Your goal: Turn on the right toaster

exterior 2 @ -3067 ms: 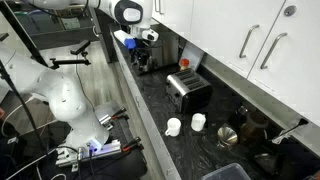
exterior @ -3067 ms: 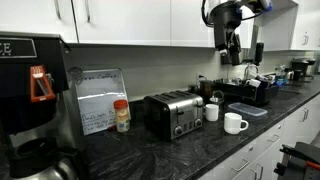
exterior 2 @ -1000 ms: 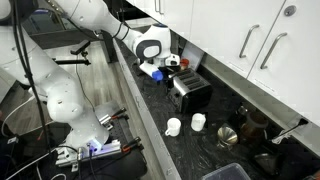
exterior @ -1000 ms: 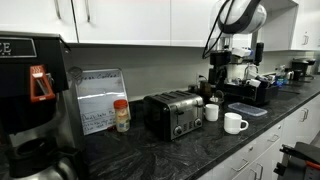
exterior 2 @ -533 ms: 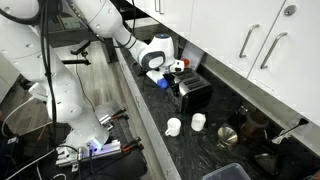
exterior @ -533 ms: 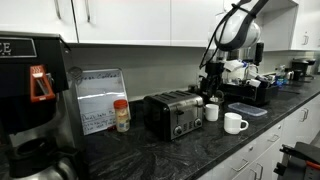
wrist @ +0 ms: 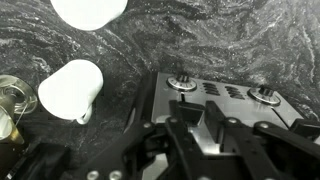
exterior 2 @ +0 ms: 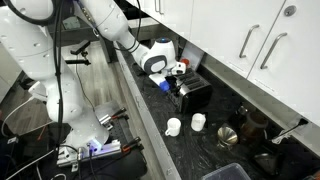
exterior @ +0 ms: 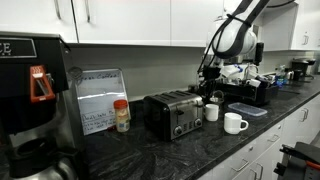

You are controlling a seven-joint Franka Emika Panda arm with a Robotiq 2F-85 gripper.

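Note:
The right toaster (exterior: 175,113) is a boxy chrome-faced unit with a black top, standing on the dark marble counter in both exterior views (exterior 2: 192,93). My gripper (exterior: 208,88) (exterior 2: 172,80) hangs just above its end nearest the mugs. In the wrist view the gripper (wrist: 197,118) points at the toaster's chrome face (wrist: 235,112), just below two round knobs (wrist: 182,83) (wrist: 264,94). Its dark fingers (wrist: 172,132) stand close together with a narrow strip of chrome showing between them. Nothing is held. I cannot tell whether the fingertips touch the toaster.
Two white mugs (exterior: 235,122) (exterior: 212,111) stand beside the toaster (wrist: 70,88). A low black appliance with a tray (exterior: 245,95) sits behind them. A spice jar (exterior: 122,115) and a tall black coffee machine (exterior: 30,100) lie on the toaster's other side. Cabinets hang overhead.
The arm has come down and in toward the toaster's end. The gripper's fingers have drawn much closer together.

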